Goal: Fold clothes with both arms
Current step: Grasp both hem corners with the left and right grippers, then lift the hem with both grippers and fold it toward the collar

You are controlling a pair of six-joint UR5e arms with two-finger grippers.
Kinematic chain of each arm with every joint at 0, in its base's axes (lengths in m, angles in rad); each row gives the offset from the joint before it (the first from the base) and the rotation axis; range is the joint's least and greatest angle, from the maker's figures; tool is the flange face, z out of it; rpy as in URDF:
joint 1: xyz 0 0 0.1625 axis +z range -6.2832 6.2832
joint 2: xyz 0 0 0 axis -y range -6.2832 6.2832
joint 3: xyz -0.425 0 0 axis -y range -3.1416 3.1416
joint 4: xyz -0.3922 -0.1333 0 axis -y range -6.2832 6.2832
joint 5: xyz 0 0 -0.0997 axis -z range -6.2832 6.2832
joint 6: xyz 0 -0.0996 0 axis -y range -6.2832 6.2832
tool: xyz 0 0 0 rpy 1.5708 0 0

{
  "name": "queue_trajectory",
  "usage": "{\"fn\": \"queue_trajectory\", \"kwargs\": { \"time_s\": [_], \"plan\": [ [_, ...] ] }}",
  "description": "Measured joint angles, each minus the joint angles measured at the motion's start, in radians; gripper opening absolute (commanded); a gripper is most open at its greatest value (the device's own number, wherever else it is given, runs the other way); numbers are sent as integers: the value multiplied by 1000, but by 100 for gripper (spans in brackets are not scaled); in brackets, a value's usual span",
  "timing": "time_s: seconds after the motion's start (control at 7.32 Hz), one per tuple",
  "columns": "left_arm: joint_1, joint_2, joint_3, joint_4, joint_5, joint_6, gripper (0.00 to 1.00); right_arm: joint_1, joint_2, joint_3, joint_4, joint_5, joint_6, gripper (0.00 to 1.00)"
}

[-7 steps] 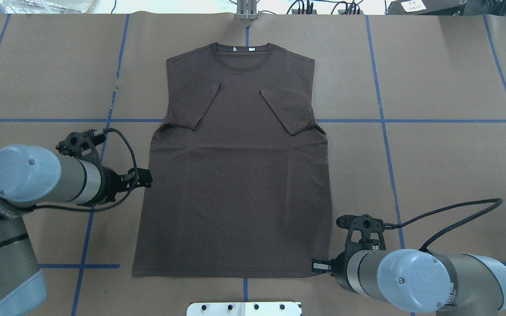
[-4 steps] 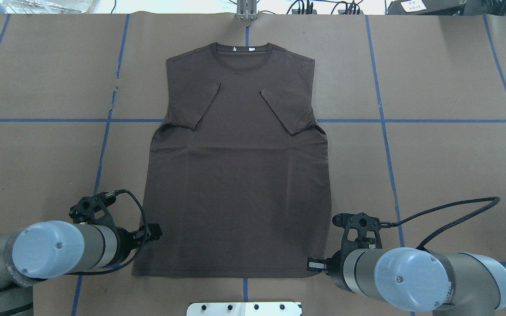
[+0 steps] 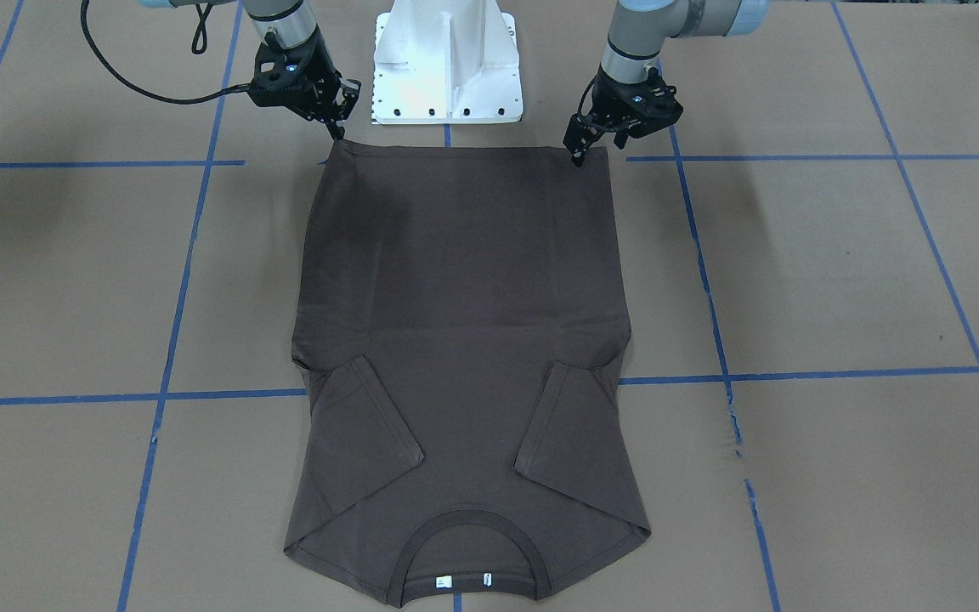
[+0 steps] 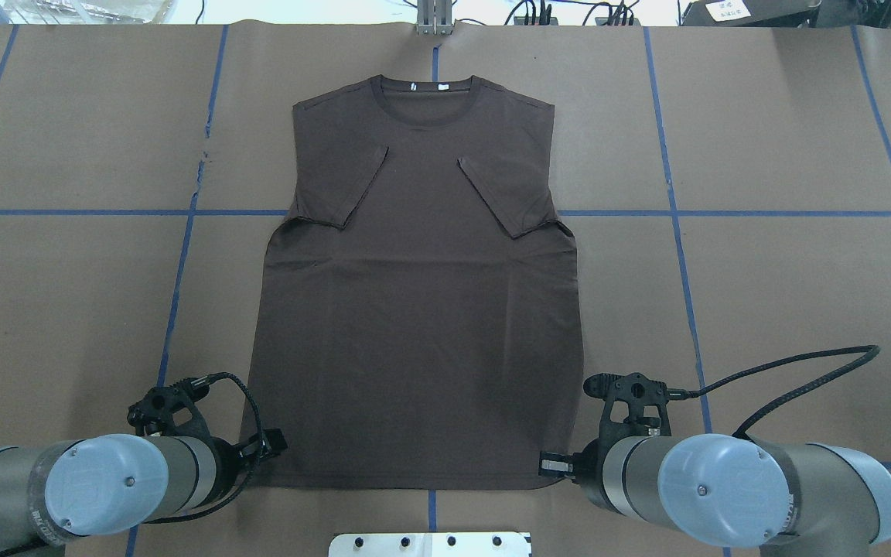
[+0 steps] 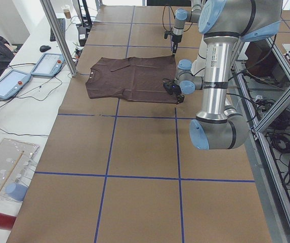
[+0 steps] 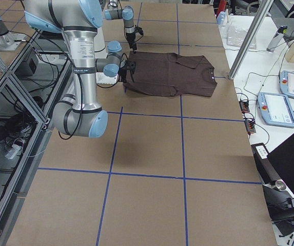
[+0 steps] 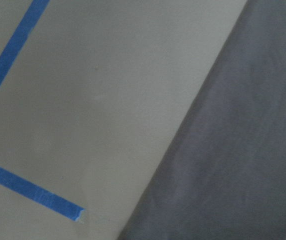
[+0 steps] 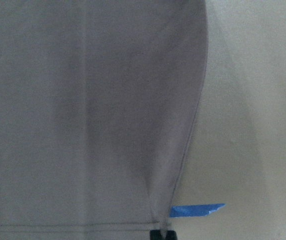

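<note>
The dark brown T-shirt (image 4: pixel 422 309) lies flat on the table with both sleeves folded in. Its collar (image 4: pixel 426 87) is at the far side and its hem is toward me. My left gripper (image 4: pixel 274 444) sits low at the hem's left corner and looks open. The left wrist view shows only the shirt's side edge (image 7: pixel 242 150) on the paper, with no fingers. My right gripper (image 4: pixel 552 463) is at the hem's right corner and looks closed. Two dark fingertips show at that corner of the shirt (image 8: pixel 83 110). Seen from the front, the left gripper (image 3: pixel 579 155) and right gripper (image 3: pixel 338 132) flank the hem.
The white pedestal (image 3: pixel 447 59) stands just behind the hem, between the two arms. Blue tape lines (image 4: pixel 175 294) cross the brown paper table (image 4: pixel 786 294). In the left side view, a metal post (image 5: pixel 58 35) and tablets (image 5: pixel 10 83) stand beyond the collar end.
My left gripper swept from the shirt's mid left side down to the hem's left corner. My right gripper crept slightly inward toward the right corner. The shirt lies unchanged.
</note>
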Motion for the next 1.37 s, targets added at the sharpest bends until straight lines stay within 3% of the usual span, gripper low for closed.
{"fn": "queue_trajectory", "kwargs": {
  "time_s": [0.68,0.82,0.96,1.09,1.37],
  "plan": [
    [7,0,0,37,-1,-6,65,12,0,8,0,3,-1,0],
    [8,0,0,40,-2,-6,54,13,0,10,0,4,-1,0],
    [9,1,0,40,-3,-12,30,14,-1,11,0,4,-1,0],
    [9,0,0,41,-3,-21,16,20,-2,12,-1,12,-2,0],
    [13,-1,0,42,-3,-27,0,40,-4,13,-1,41,-4,0]
  ]
}}
